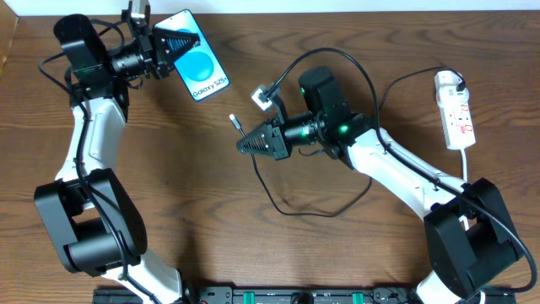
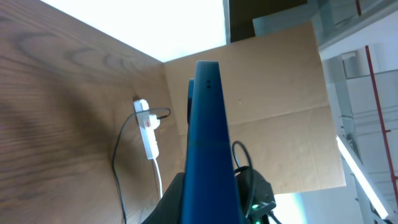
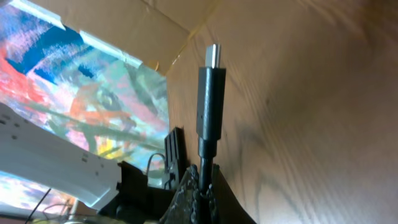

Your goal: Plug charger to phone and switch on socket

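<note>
From where I stand, the step in hand looks like joining plug and phone in mid-air. The left fingers [image 1: 177,40] are clenched on the phone [image 1: 204,69], which seems held up off the table [image 1: 253,253] at its far left. The blue screen faces up and the free short end angles toward the middle. The right fingers [image 1: 255,142] are clamped on the charger [image 3: 209,99] just behind its head. The connector tip [image 1: 237,122] sticks out past them, pointing toward the phone but well apart from it.

To do this well, I'd say alignment comes before travel. The right wrist should turn until the flat metal tongue lies in the plane of the phone's thin edge and along its long axis, then slide straight in. I cannot make out the port in any view, so the approach should be slow, with the left arm holding the phone rigid as a backstop. Gripping so near the head is good, since little cable is left to flex. The slack loop on the table under the right arm seems ample, though it could snag the elbow.

The socket [image 1: 456,110] lies at the far right edge, well away from both sets of fingers. Whether its switch is on I cannot tell, and that press waits until the plug is seated.
</note>
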### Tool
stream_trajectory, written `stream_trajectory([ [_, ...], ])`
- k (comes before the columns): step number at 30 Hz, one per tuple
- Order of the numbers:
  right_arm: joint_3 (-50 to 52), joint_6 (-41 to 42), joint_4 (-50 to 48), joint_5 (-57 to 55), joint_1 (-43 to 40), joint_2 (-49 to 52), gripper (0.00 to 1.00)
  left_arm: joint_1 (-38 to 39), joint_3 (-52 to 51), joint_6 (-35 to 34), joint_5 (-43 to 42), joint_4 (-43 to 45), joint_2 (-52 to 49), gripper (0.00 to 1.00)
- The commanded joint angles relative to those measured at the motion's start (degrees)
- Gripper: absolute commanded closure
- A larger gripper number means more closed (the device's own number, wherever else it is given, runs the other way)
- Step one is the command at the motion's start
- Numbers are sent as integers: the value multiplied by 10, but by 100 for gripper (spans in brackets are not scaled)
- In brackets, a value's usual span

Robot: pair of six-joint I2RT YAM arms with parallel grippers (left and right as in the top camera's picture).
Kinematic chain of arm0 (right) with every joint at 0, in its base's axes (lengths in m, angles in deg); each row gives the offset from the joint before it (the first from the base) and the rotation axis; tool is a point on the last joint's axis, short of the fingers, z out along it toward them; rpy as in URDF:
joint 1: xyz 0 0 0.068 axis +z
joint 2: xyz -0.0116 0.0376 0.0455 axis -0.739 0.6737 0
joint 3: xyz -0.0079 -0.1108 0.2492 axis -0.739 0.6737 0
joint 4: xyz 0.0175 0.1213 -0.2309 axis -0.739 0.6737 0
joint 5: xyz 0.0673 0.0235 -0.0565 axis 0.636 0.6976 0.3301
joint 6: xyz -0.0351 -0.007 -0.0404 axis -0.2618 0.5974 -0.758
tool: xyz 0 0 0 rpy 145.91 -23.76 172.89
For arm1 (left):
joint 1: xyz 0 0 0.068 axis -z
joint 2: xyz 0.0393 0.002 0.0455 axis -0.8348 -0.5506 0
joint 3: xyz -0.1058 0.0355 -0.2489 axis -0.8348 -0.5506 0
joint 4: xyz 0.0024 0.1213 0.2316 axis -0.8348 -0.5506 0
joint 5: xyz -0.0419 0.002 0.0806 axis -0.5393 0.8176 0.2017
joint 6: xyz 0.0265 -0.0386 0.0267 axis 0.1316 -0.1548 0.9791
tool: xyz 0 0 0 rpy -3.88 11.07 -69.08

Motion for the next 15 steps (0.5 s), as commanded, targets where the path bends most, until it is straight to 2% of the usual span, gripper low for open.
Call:
stream_trajectory([
  [1, -12, 35, -36, -4, 1, -12, 99, 8, 0, -5, -12, 6, 8, 93],
  [5, -12, 84, -94, -4, 1, -12, 99, 8, 0, -5, -7, 6, 8, 92],
  [15, -12, 110, -111, -17, 1, -12, 99, 13, 0, -7, -7, 6, 8, 93],
])
